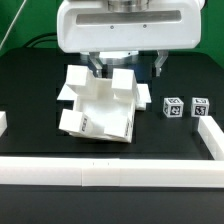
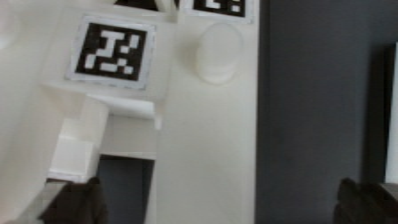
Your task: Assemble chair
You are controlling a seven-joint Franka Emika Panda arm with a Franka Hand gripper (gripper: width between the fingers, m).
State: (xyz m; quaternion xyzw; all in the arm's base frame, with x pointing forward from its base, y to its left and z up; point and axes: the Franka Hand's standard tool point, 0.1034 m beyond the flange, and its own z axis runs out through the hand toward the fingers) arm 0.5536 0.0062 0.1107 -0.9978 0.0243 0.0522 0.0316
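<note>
Exterior view: arm above the partly joined chair (image 1: 100, 108).
Gripper (image 1: 128, 66) points down behind it, jaws wide apart, holding nothing; chair sits mid-table, tagged cubes (image 1: 172, 106) at the exterior view's right.

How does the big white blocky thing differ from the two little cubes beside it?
The chair assembly is far bigger than the small cubes. It is several slabs joined at angles; each cube is one block. Tags nearly fill the cubes' facing sides; the assembly shows mostly bare white. Both are white and rest on the black table.
</note>
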